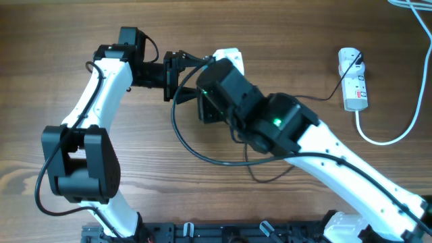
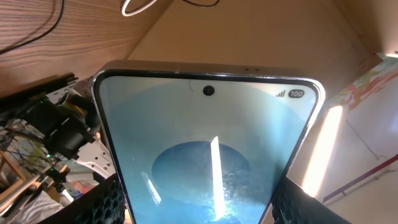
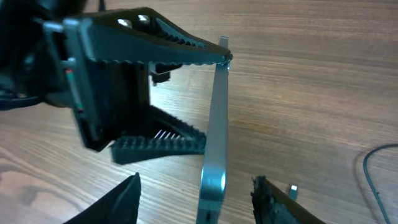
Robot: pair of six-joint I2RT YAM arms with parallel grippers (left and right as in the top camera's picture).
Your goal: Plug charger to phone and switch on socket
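wood-grain table (image 1: 283, 27) lies under everything, and the phone (image 2: 211, 149) is the landmark here, lifted off it near the middle. left of the phone, the left gripper (image 3: 208, 99) is clamped on it: the left wrist view shows its black fingers (image 2: 106, 199) at either side edge, the cyan screen facing that camera, and the right wrist view shows the phone edge-on between the ridged jaws. holding it by the sides and clear of the table looks meant to leave its free end bare for the right gripper to take. at that end of the phone sits the right gripper (image 3: 199, 200), fingers spread wide and empty, one on each side of the end without touching it. i judge it is lining up there, but no plug tip shows in any view, so the plugging is not yet done. right of the phone the charger (image 1: 332, 96) runs as a thin black line over the table towards the socket (image 1: 354, 81), which lies well apart, far right of the phone, untouched; its switch is too small to read.
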